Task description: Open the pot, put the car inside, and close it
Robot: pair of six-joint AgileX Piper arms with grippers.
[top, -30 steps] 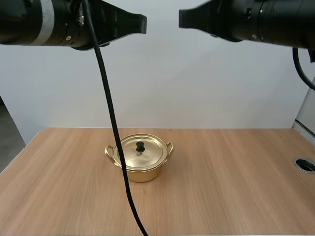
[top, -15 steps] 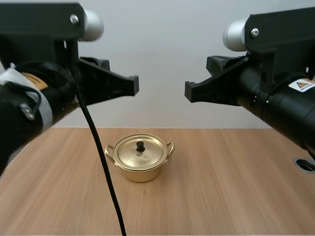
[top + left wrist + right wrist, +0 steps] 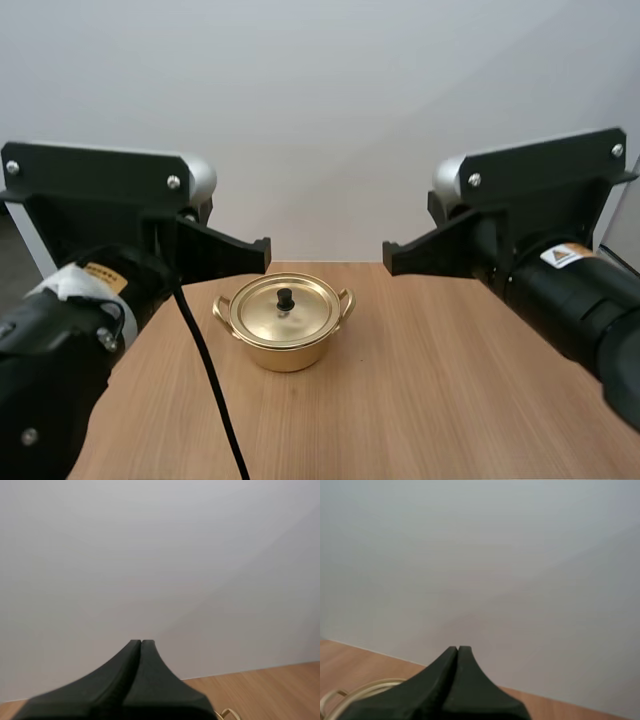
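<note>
High view: closed grippers flank a lidded pot

Widest in sight is the wooden table (image 3: 450,400), with the two arms reaching out over its near part, one at each side. My left gripper (image 3: 262,255) and right gripper (image 3: 388,258) point inward toward each other, raised off the tabletop and touching nothing. Each wrist view shows its own fingers pressed together into one dark wedge with nothing pinched, which suits a ready pose rather than a grasp. Between and below them the gold pot (image 3: 285,352) sits upright on the table, its two side handles out to left and right. Its lid (image 3: 268,315) lies flat on the rim, so the opening step looks not yet begun. The small black knob (image 3: 285,297) at the lid's centre is the likely pinch point. Whichever gripper goes for it would need to part its fingers first.
</note>
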